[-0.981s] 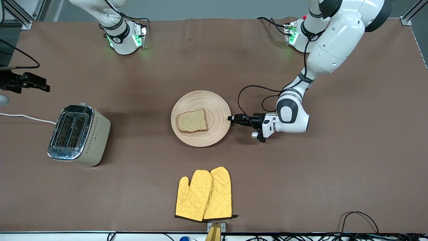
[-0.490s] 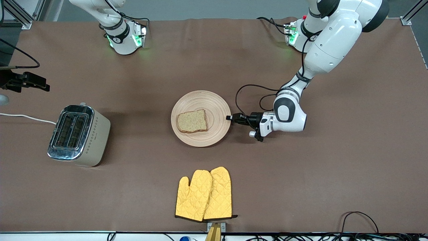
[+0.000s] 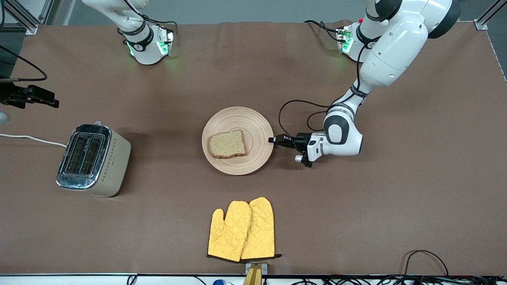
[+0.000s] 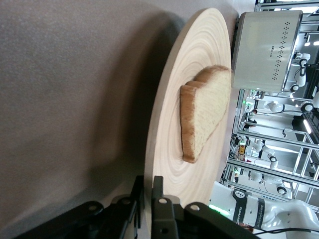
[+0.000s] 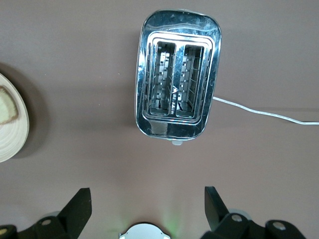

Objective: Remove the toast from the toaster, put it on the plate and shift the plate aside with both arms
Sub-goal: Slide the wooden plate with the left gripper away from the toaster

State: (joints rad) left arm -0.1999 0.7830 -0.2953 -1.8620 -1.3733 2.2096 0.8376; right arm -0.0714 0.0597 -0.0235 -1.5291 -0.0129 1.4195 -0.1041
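Front view: toast [image 3: 227, 144] flat on wooden plate [image 3: 253, 122], slightly toward 9 o'clock of center. Left gripper [image 3: 271, 139] pinching the rim at 3 o'clock.

Left wrist view: jaws clamped on a thin bit of plate edge [image 4: 152, 164]. Could slip or tip once dragged, sliding the toast off.

Right wrist view: right gripper [image 5: 147, 204] spread wide, hanging over the empty toaster [image 5: 177, 74], just waiting. Could snag the cord [image 5: 264, 113].
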